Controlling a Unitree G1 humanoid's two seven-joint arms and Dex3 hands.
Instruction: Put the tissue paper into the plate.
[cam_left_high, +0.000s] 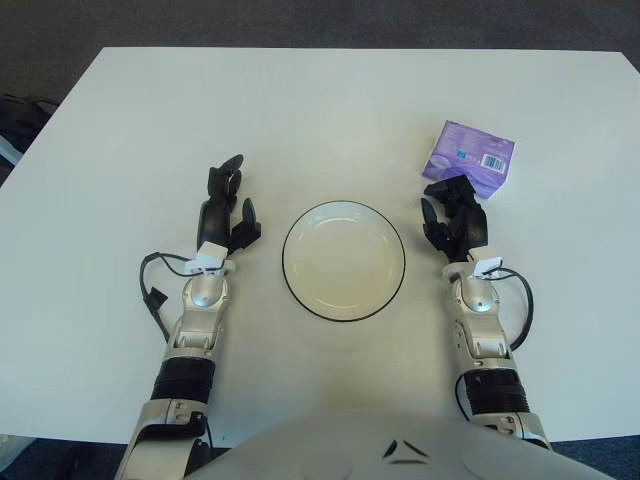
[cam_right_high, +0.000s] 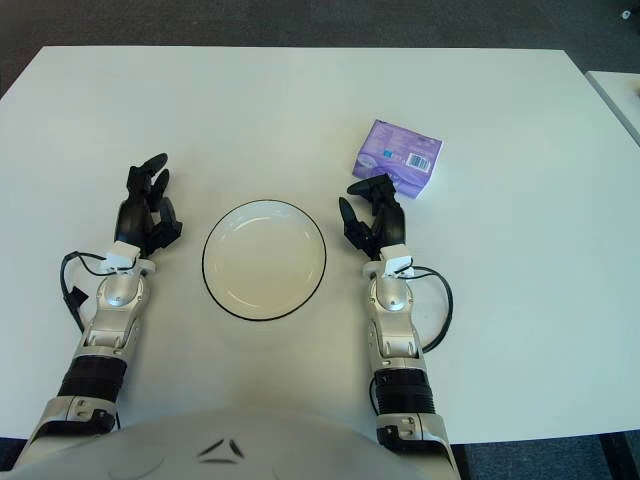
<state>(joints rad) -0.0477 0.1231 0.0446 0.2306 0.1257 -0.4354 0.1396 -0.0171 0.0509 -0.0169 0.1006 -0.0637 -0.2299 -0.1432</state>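
Observation:
A purple tissue pack (cam_left_high: 469, 157) with a white barcode label lies on the white table at the right, away from the plate. A white plate (cam_left_high: 344, 260) with a dark rim sits empty in the middle. My right hand (cam_left_high: 455, 212) is just below the pack, right of the plate, fingers half curled and holding nothing; its fingertips are close to the pack's near edge. My left hand (cam_left_high: 226, 205) is left of the plate, fingers relaxed and empty.
The white table (cam_left_high: 320, 110) has dark floor beyond its far edge. A dark object (cam_left_high: 20, 115) shows past the table's left edge. Cables loop beside both forearms.

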